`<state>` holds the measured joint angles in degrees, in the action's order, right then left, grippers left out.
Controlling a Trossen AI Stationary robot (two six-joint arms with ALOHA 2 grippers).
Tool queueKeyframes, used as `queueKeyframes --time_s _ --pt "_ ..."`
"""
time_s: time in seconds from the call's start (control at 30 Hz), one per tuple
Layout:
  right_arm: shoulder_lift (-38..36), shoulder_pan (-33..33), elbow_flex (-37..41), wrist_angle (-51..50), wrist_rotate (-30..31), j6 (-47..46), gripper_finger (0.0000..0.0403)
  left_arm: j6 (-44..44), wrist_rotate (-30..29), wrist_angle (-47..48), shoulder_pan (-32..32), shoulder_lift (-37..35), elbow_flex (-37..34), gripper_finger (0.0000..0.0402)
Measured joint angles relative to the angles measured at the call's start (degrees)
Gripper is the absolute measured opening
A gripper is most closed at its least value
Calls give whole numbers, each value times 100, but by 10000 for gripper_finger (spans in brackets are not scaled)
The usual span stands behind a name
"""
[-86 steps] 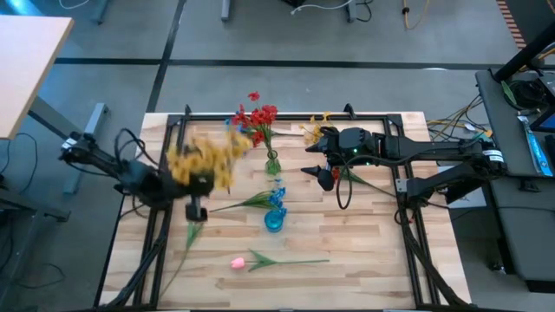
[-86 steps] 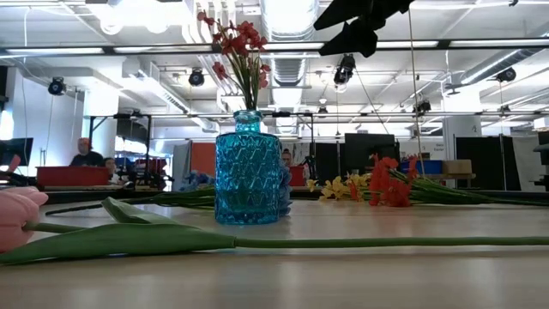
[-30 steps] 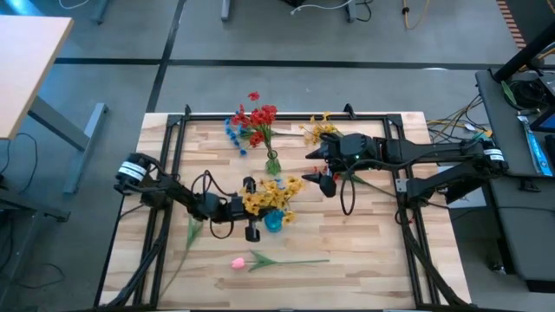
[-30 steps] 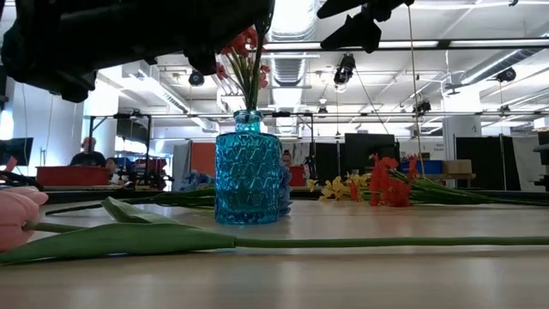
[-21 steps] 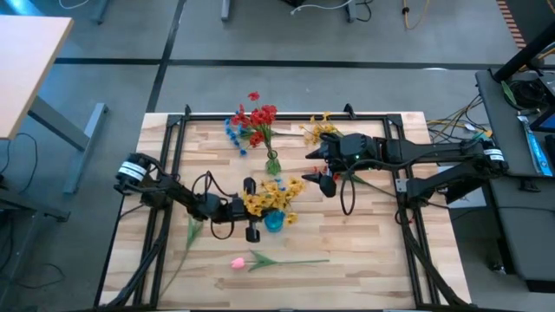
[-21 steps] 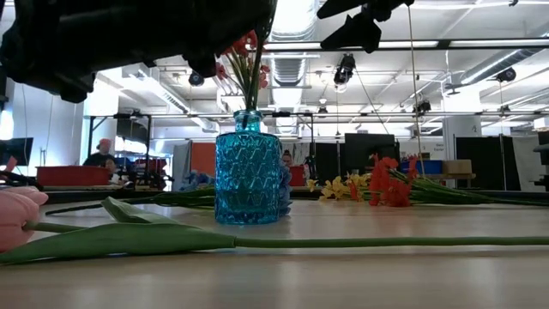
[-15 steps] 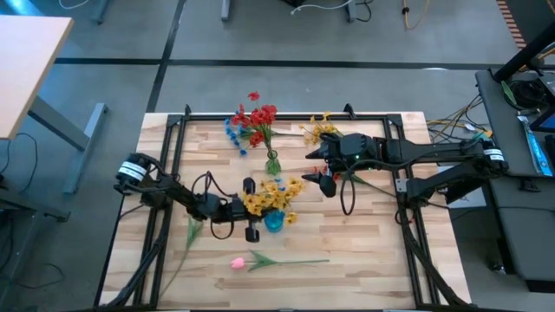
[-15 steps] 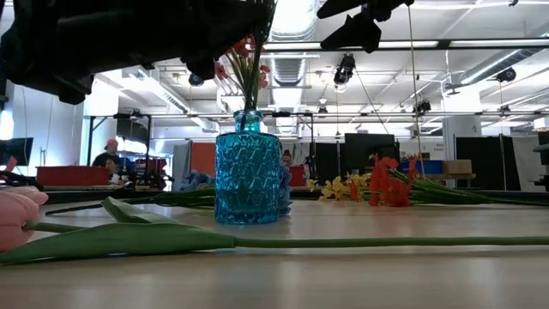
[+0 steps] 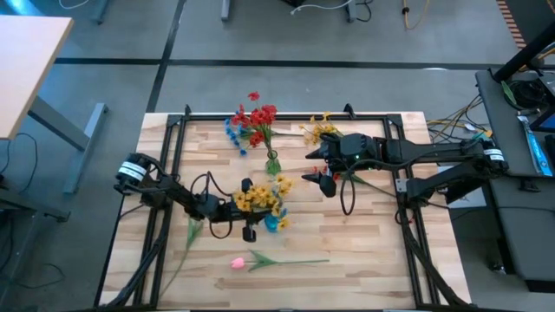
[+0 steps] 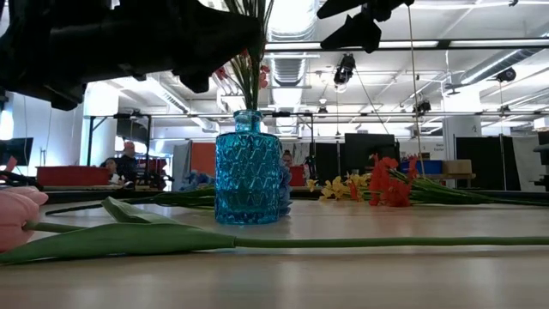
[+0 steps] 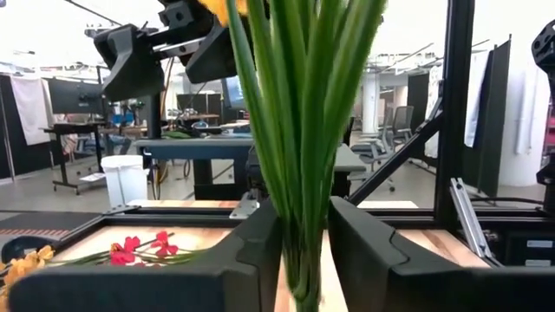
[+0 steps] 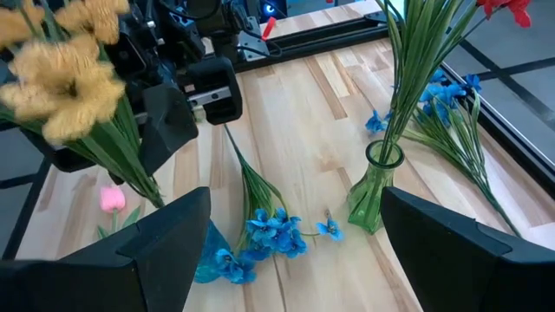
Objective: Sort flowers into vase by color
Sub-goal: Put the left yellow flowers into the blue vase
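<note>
A bunch of yellow flowers (image 9: 260,198) stands over the blue vase (image 10: 247,172). Its green stems (image 11: 299,130) run down toward the vase's mouth (image 10: 247,114). My left gripper (image 9: 247,209) reaches in level from the table's left, open, with one finger close on each side of the stems. Behind, red flowers (image 9: 257,117) stand in a green glass vase (image 9: 272,163). A pink tulip (image 9: 237,262) lies near the front edge. My right gripper (image 9: 314,171) hovers open above the table, right of the green vase. My left gripper's fingers (image 11: 251,251) flank the yellow flowers' stems (image 11: 303,225). They lie level and across the stems, coming from the table's left. Thin strips of table show beside the stems lower down, and I cannot tell whether the pads touch them.
Blue flowers (image 12: 269,234) lie on the table beside the blue vase, and more (image 9: 232,130) lie at the back, just left of the green vase. A yellow spray (image 9: 316,130) lies under my right arm. A loose green stem (image 9: 192,232) lies at the left. Black frame rails (image 9: 286,115) border the table.
The yellow blossoms have swung a little toward the table's left, nearer my left gripper, while their stems stay over the blue vase. My right arm has kept still.
</note>
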<state>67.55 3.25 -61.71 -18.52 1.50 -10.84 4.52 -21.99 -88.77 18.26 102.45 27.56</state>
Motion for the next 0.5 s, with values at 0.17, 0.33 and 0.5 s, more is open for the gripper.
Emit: queueKeyframes --time_s 0.17,0.33,0.5 --pt "0 0 0 1 0 -7 327 -145 -5 7 0 0 -43 113" --pt "0 0 0 0 0 -10 327 -325 -14 26 7 0 -106 140" --pt "0 0 0 -5 0 -54 327 -625 -13 44 7 0 -260 168"
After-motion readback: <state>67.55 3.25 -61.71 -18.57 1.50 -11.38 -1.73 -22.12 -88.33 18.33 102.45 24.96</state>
